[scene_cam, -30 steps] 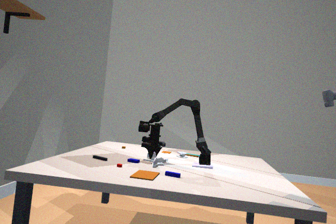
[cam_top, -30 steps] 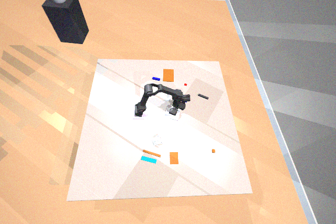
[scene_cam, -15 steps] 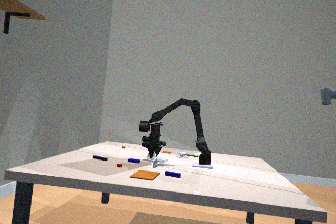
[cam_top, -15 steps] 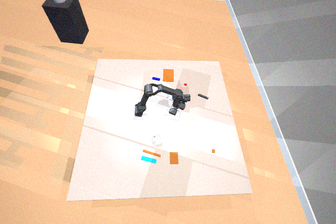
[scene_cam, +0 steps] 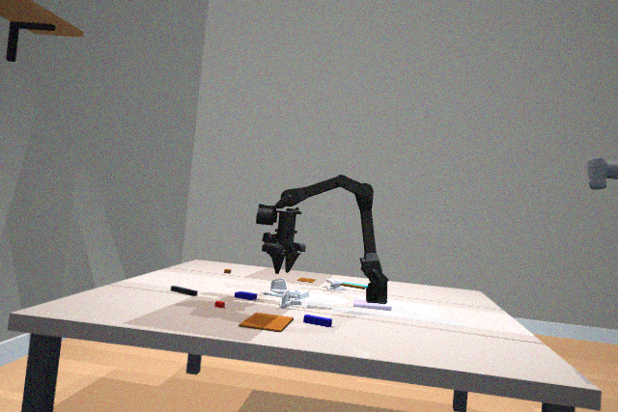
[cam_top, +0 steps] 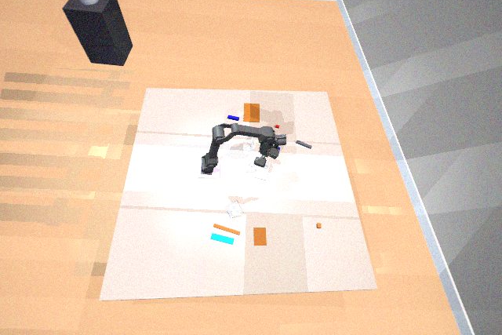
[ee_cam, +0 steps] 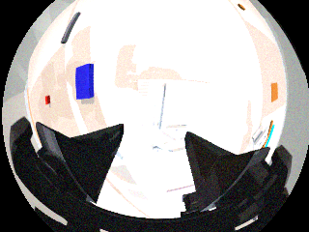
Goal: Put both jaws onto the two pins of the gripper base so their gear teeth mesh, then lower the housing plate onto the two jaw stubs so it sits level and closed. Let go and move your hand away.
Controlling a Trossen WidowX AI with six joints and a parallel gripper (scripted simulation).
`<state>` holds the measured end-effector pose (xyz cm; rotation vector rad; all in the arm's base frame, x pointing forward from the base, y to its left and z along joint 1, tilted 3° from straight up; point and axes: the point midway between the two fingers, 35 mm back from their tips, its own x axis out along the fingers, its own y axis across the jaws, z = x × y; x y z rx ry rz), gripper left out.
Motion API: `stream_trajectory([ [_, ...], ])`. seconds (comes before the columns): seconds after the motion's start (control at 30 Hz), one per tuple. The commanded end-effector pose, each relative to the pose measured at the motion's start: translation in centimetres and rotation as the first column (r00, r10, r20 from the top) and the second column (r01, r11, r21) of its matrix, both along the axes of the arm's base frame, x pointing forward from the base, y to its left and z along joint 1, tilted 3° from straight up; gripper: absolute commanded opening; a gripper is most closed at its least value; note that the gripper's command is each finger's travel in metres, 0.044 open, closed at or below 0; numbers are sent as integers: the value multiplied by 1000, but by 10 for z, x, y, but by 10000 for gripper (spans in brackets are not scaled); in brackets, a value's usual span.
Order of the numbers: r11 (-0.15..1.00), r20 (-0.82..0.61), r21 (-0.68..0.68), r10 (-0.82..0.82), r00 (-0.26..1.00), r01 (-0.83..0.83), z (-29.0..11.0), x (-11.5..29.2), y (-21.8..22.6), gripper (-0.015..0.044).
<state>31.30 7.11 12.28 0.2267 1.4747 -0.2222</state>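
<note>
My gripper (scene_cam: 283,272) (ee_cam: 154,130) is open and empty, a little above the white gripper base (cam_top: 261,175). One pale jaw (scene_cam: 278,285) (ee_cam: 162,107) stands upright at the base, below the fingers; glare hides whether it is seated on a pin. Another pale jaw (cam_top: 248,146) (scene_cam: 286,299) is beside the base, on the side toward the exterior camera. The white housing plate (cam_top: 234,209) (scene_cam: 334,284) lies apart, near the orange and cyan bars. The pins and gear teeth cannot be made out.
Blue blocks (cam_top: 233,118) (scene_cam: 245,295) (ee_cam: 84,82), a red cube (cam_top: 277,125) (scene_cam: 219,304) (ee_cam: 47,100) and a dark bar (cam_top: 303,144) (scene_cam: 183,290) (ee_cam: 70,27) lie around. Orange plates (cam_top: 251,112) (cam_top: 260,236), an orange bar (cam_top: 226,229), a cyan bar (cam_top: 222,238) and an orange cube (cam_top: 318,225) also lie there.
</note>
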Motion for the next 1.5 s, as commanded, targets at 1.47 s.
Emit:
stream_trajectory([
  [1.47,534,-41,-58,843,536,-844,8,-24,88,440],
])
